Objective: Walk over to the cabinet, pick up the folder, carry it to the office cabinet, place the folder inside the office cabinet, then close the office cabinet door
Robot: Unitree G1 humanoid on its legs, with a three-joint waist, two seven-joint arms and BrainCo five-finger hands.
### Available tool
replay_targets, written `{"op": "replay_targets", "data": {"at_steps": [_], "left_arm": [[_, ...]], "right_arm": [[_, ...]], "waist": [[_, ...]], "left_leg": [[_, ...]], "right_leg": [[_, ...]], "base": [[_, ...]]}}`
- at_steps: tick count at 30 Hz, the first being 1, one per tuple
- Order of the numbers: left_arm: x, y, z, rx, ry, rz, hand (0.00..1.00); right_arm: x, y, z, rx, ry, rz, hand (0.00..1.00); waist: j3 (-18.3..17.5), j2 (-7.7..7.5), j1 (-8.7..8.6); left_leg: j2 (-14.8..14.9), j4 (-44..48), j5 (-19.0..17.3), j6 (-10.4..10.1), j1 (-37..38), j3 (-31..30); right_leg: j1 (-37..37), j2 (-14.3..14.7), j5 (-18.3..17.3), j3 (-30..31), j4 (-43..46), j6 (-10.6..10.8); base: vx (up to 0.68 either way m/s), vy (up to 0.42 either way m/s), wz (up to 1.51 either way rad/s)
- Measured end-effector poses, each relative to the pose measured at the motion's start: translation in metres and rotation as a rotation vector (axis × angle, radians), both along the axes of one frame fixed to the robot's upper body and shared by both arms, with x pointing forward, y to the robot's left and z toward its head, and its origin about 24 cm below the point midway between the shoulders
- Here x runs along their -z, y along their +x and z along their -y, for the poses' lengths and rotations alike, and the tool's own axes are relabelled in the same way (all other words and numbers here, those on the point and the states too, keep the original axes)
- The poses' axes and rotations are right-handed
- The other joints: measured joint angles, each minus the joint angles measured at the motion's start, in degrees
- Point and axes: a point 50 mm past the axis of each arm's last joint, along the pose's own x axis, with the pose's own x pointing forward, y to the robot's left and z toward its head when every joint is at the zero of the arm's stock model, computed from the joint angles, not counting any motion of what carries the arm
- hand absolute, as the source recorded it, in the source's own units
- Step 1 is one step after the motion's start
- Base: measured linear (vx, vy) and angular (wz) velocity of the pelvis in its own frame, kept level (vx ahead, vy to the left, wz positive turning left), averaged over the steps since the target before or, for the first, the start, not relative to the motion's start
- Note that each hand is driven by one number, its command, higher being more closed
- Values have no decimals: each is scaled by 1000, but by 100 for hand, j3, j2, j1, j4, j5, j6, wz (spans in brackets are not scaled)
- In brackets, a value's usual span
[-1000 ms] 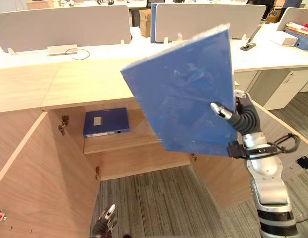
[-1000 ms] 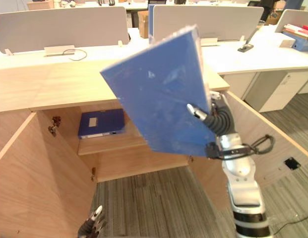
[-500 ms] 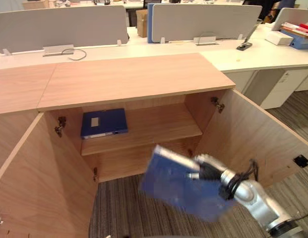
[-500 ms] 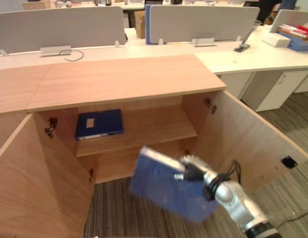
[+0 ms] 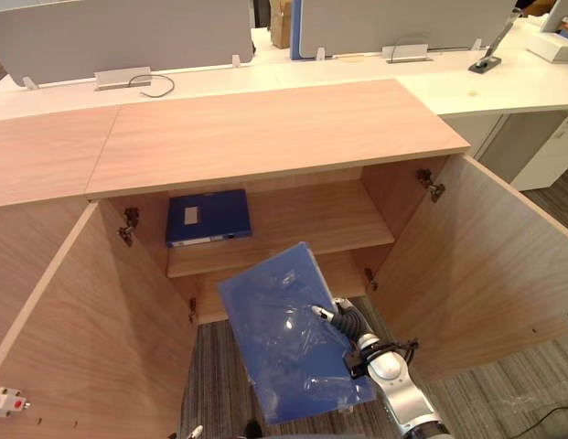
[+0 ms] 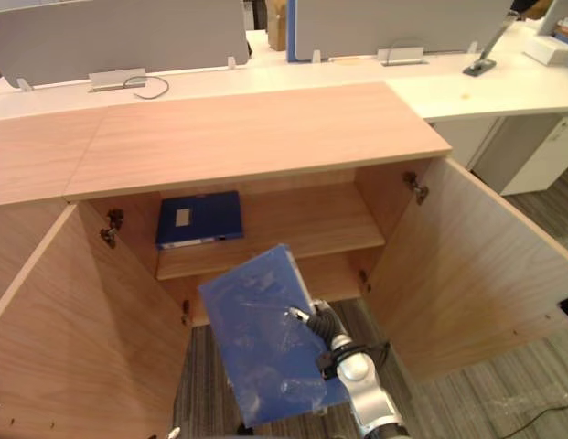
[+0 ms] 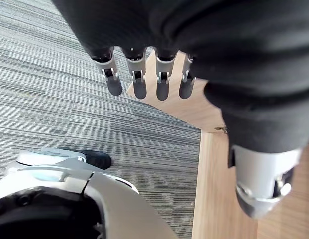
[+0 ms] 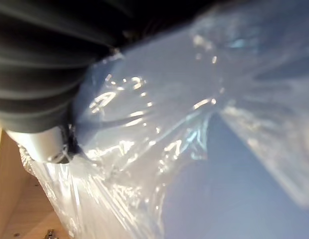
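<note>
We see right hand (image 5: 344, 322) gripping folder (image 5: 288, 352) at its edge, fingers probably behind it. Folder hangs tilted, long axis aimed at shelf (image 5: 320, 219) ahead. Left hand (image 7: 139, 83) relaxed, low, farther off.

Blue film-wrapped flat folder (image 5: 284, 343), tilted, held aloft.
Pinched at one edge by right robot hand (image 5: 348, 325), before light wooden office cabinet (image 5: 265, 137), both doors (image 5: 485, 265) wide open.

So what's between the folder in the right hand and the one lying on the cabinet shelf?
Nothing but a bare strip of shelf: in the left eye view the held folder, gripped by the right hand, is apart from the shelf folder.
</note>
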Motion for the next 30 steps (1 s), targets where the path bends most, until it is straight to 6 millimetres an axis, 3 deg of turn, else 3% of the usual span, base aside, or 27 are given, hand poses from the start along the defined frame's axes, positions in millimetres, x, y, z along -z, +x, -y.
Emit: {"op": "replay_targets", "data": {"at_steps": [2, 3, 5, 7, 9, 10, 11, 12, 15, 21, 26, 29, 30], "left_arm": [[0, 0, 1, 4, -2, 0, 0], [0, 2, 1, 7, -1, 3, 0], [0, 6, 2, 12, -3, 11, 0], [0, 5, 2, 14, -2, 7, 0], [0, 4, 0, 22, 5, -3, 0], [0, 4, -2, 27, 12, -3, 0], [-1, 5, -7, 26, 23, -4, 0], [0, 3, -1, 8, 5, -3, 0], [2, 1, 6, -23, -19, -5, 0], [1, 20, 7, -59, -35, 50, 0], [-7, 46, 12, -46, -41, 145, 0], [-12, 59, 13, -39, -43, 194, 0], [-13, 60, 12, -41, -40, 200, 0]], "right_arm": [[2, -3, 1, 9, -2, -11, 100], [3, -4, 0, 11, 2, -18, 100], [4, -4, -1, 11, 6, -20, 100], [4, -4, -1, 10, 6, -21, 100], [4, -4, 0, 11, 6, -21, 100], [4, -4, 0, 11, 7, -22, 100], [3, -3, 0, 8, 5, -21, 100], [3, -3, 4, 6, -13, -23, 100], [-1, 3, 8, 0, -31, -6, 100], [0, 2, 18, 8, -64, -18, 100], [2, -1, 21, 26, -46, -31, 100], [-3, 1, 16, 18, -20, -12, 100], [-2, 0, 14, 8, -19, -14, 100]], "waist": [[56, 37, -19], [70, 35, -45], [181, 76, -37], [271, 78, -4], [316, 20, 8], [358, -51, 29], [421, -217, 54], [425, -33, 104], [403, 218, 67], [345, 269, -71], [308, 277, -90], [290, 272, -66], [296, 291, -38]], "left_leg": [[33, 88, -81, 102, 71, -88], [100, 155, -137, 111, 62, -141], [302, 271, -226, 123, 72, -223], [454, 389, -331, 55, 95, -238], [463, 471, -414, -67, 135, -224], [393, 484, -465, -139, 191, -228], [257, 558, -608, -215, 304, -255], [418, 664, -719, -288, 258, -199], [719, 686, -916, -460, 157, -121], [1302, 780, -1095, -725, 175, -320], [1441, 1143, -1117, -786, 107, -335], [1542, 2583, -1202, -897, -482, -186], [1693, 3571, -1172, -875, -825, -90]], "right_leg": [[-91, -156, 39, -67, 422, -203], [-180, -103, -200, -63, 446, -117], [-331, 262, -409, -42, 52, 92], [-494, 631, -376, 11, -573, 136], [-591, 902, -68, 204, -1341, 117], [-592, 953, 323, 285, -1610, 79], [-586, 906, 928, 491, -1716, -260], [-598, 1039, 814, 482, -1684, -187], [-743, 1404, 587, 421, -1738, -398], [-660, 1769, -47, -14, -1365, -482], [-448, 1763, -348, -280, -1194, -487], [-135, 1812, -375, -328, -1492, -454], [104, 1906, -374, -338, -1653, -456]], "base": [[63, 82, 18], [82, 39, 22], [63, -44, 21], [77, -122, 13], [103, -161, 12], [98, -162, 15], [163, -234, -1], [106, -148, -14], [91, -115, -28], [164, -158, 17], [292, -58, 31], [286, -27, 8], [150, -61, 2]]}}
